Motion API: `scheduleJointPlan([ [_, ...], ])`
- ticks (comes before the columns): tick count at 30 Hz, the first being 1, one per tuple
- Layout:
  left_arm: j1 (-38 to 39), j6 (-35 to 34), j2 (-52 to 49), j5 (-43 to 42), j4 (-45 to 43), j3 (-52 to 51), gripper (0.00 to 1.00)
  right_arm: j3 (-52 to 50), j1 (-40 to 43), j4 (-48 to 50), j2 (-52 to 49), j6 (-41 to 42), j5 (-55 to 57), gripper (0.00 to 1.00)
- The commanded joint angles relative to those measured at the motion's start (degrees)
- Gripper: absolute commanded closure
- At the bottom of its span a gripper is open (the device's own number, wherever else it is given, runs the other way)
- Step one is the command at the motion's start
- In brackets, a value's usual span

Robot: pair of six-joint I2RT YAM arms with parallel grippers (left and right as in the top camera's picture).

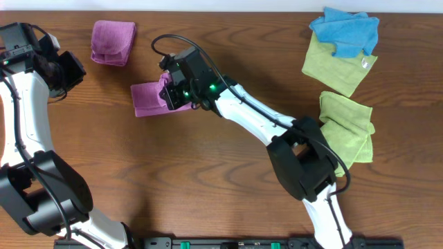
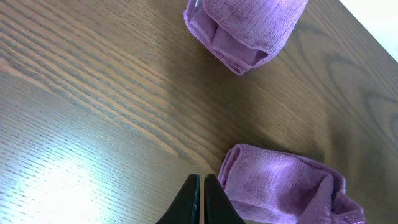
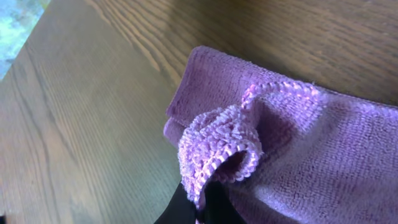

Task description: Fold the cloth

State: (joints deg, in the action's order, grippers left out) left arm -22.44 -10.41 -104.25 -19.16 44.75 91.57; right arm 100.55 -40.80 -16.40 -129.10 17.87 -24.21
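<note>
My right gripper [image 3: 200, 205] is clamped on a curled hem of the cloth [image 1: 147, 100], which lies folded on the wooden table [image 1: 208, 180], left of centre; my left gripper [image 2: 201, 196] is closed and empty

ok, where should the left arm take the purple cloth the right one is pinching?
Probably the cloth by its free folded edge, low from the left: it lies flat on the table, rounded, clear of the right fingers pinching the curled hem at the other end. The left fingers are shut; open first.
</note>
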Motion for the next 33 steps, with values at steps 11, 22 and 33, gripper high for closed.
scheduleJointPlan([
  [11,0.0,1.5,0.5,-0.3,0.0,0.4,0.94,1.5,4.3,-12.9,-1.8,1.9,9.9,0.98],
  [22,0.0,1.7,0.5,-0.3,0.0,0.4,0.94,1.5,11.3,-16.5,2.7,1.8,13.6,0.98],
  [33,0.0,1.7,0.5,-0.3,0.0,0.4,0.94,1.5,14.6,-22.5,7.5,-0.2,18.4,0.99],
])
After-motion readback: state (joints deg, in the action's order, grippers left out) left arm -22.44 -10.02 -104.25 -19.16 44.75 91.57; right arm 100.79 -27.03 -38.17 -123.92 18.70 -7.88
